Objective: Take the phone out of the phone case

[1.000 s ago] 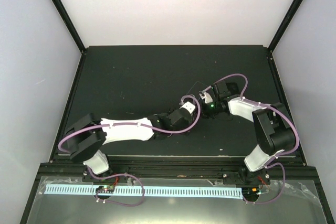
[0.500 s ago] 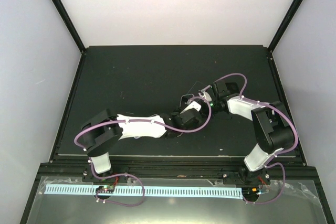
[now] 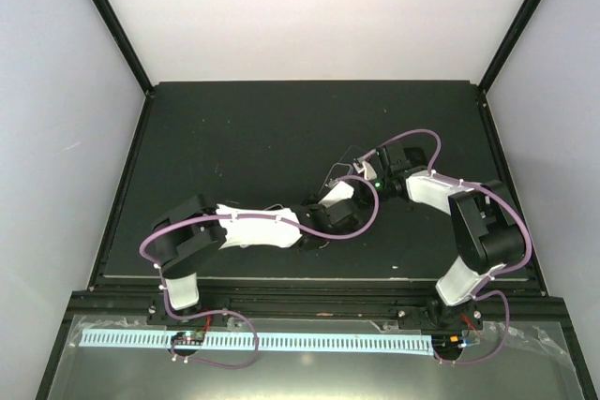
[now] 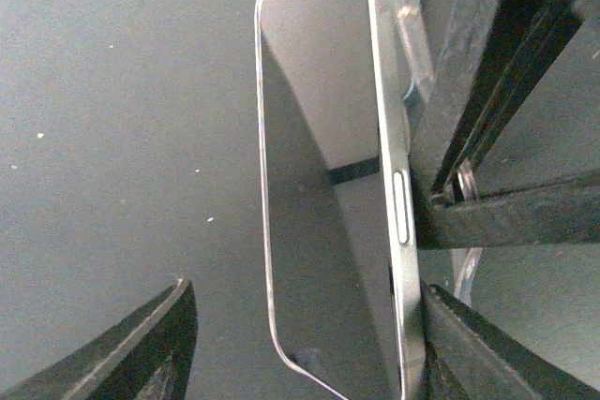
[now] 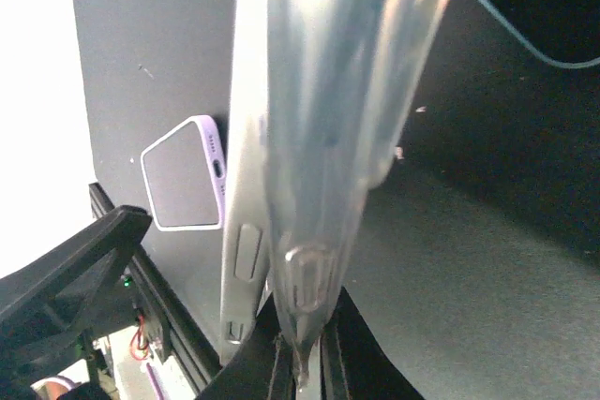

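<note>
The phone (image 4: 328, 231), with a dark screen and a silver frame, stands on edge above the black mat. My left gripper (image 4: 307, 292) straddles it. Its right finger (image 4: 487, 353) touches the phone's silver edge. Its left finger (image 4: 141, 353) stands apart from the phone, so the jaws are open. The clear phone case (image 5: 347, 91) is peeled partly off the phone's silver side (image 5: 246, 231). My right gripper (image 5: 305, 348) is shut on the case's rim. From above, both grippers meet at mid-table, the left gripper (image 3: 339, 186) just left of the right gripper (image 3: 364, 171).
The black mat (image 3: 234, 138) covers the table, framed by black rails (image 3: 122, 185). White walls stand on three sides. A lavender corner with a port (image 5: 187, 175) shows beside the phone in the right wrist view. Purple cables loop over both arms.
My left arm has shifted a little at the phone, and its jaws have narrowed around it. The right gripper has kept its hold on the case and barely moved.
</note>
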